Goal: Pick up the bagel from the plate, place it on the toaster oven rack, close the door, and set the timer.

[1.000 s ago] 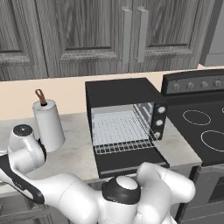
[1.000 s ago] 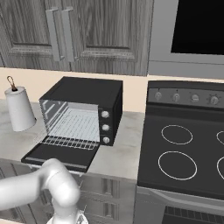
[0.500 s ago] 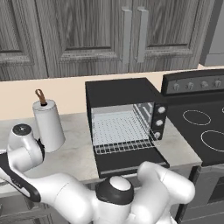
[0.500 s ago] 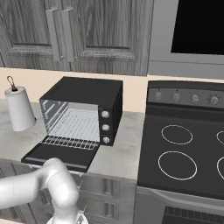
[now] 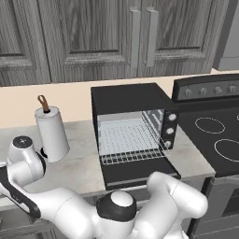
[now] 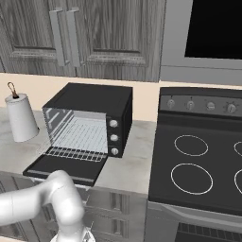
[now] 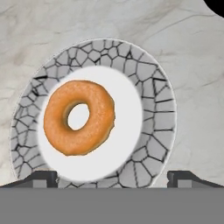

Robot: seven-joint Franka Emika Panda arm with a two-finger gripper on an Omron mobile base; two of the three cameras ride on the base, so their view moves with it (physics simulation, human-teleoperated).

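Bagel rests on plate on marble counter.

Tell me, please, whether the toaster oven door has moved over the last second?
No. The door lies folded down flat in front of the toaster oven rack, keeping its place relative to the paper towel roll.
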